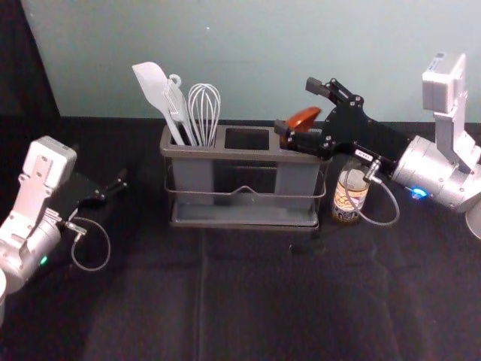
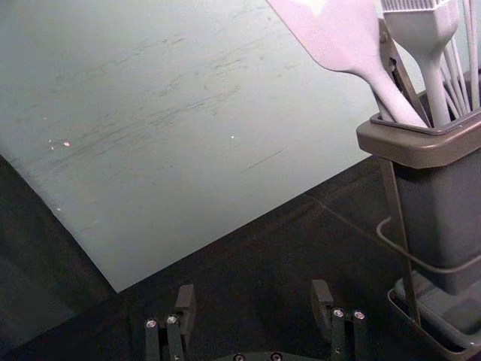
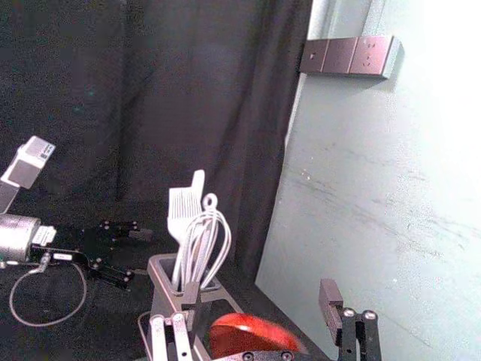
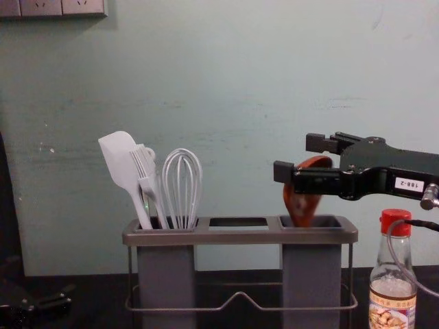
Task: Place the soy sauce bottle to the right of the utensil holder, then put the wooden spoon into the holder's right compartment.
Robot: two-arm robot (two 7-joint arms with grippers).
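Observation:
My right gripper [image 1: 299, 108] is open above the right end of the utensil holder [image 1: 259, 155]. The reddish-brown wooden spoon [image 4: 302, 208] stands in the holder's right compartment, its upper part behind a finger in the chest view. In the right wrist view the spoon [image 3: 244, 335] shows low between the open fingers of that gripper [image 3: 260, 295]. The soy sauce bottle [image 4: 392, 288], red-capped, stands upright just right of the holder, partly under the right arm in the head view. My left gripper [image 1: 113, 188] is at the left, away from the holder; its own view shows the gripper [image 2: 254, 299] open.
A white spatula [image 4: 123, 168], a brush [image 4: 147, 175] and a whisk [image 4: 182, 188] stand in the holder's left compartment. The middle compartment [image 1: 247, 138] holds nothing visible. A pale wall [image 4: 233, 89] rises behind the black-covered table [image 1: 255, 293].

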